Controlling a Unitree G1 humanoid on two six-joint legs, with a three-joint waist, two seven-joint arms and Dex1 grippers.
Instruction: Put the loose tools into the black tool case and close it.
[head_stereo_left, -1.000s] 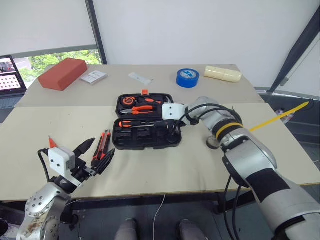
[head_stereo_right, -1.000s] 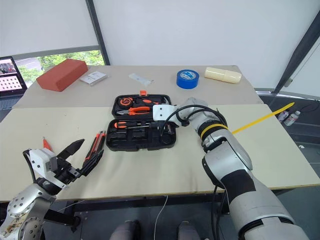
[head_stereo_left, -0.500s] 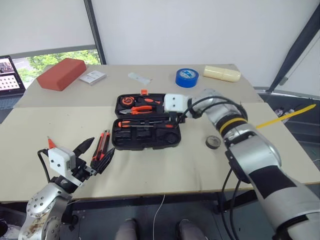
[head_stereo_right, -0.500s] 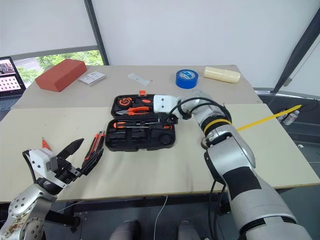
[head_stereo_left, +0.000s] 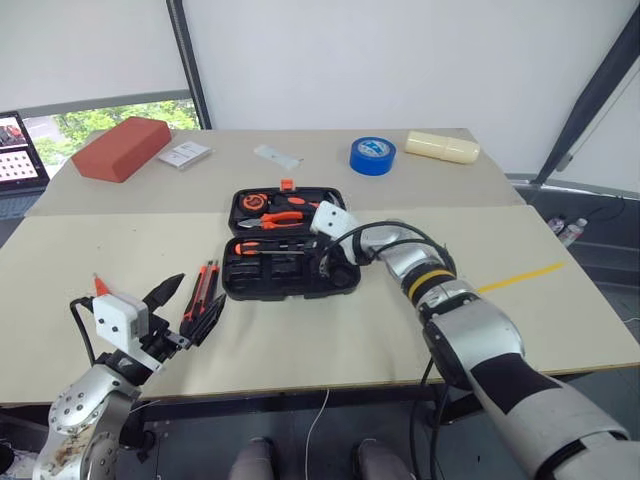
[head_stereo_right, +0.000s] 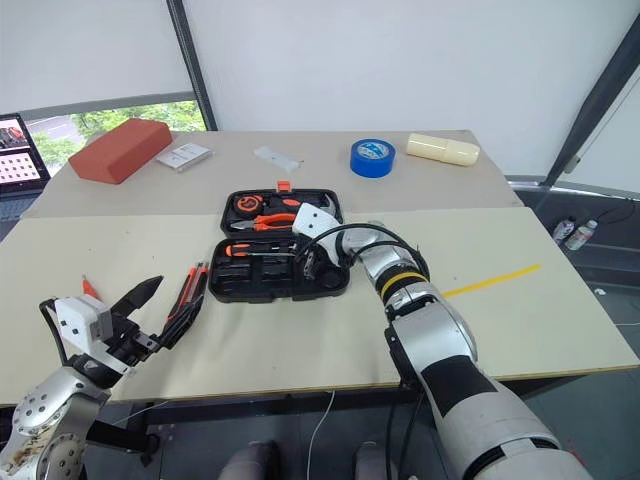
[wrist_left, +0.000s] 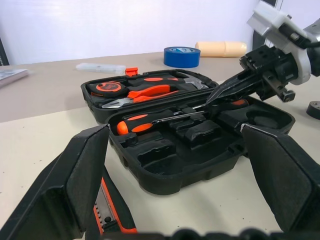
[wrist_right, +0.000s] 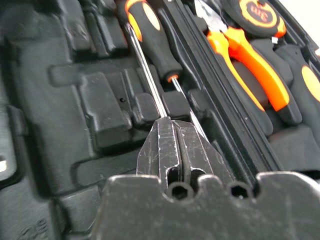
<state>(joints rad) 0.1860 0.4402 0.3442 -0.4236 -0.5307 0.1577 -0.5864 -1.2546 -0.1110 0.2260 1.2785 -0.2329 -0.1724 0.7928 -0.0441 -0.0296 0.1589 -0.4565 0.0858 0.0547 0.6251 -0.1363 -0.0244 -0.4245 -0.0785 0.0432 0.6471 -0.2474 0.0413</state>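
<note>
From the head cameras: the black tool case (head_stereo_left: 288, 243) lies open near the middle of the table (head_stereo_left: 120, 260), lid half away from the robot, pliers (head_stereo_left: 283, 217) and a tape measure (head_stereo_left: 254, 202) seated in it. The right arm reaches across from the right, its right gripper (head_stereo_left: 325, 262) pointing down into the near half of the case, fingers pressed together on nothing. The left gripper (head_stereo_left: 183, 303) hangs over the table's near left edge, fingers spread wide, just beside the orange-black utility knife (head_stereo_left: 205, 284) lying left of the case. A blue tape roll (head_stereo_left: 373, 155), a red block (head_stereo_left: 123, 147) and a cream-coloured roll (head_stereo_left: 442, 147) sit along the far side.

Left wrist view: the left gripper's two fingers (wrist_left: 82, 172) stand well apart, framing the open case, where one orange-and-black screwdriver (wrist_left: 150, 120) lies in its slot and the right gripper's closed tips angle down beside its shaft.

Right wrist view: the closed fingers (wrist_right: 176, 147) rest against the screwdriver's metal shaft.
</note>
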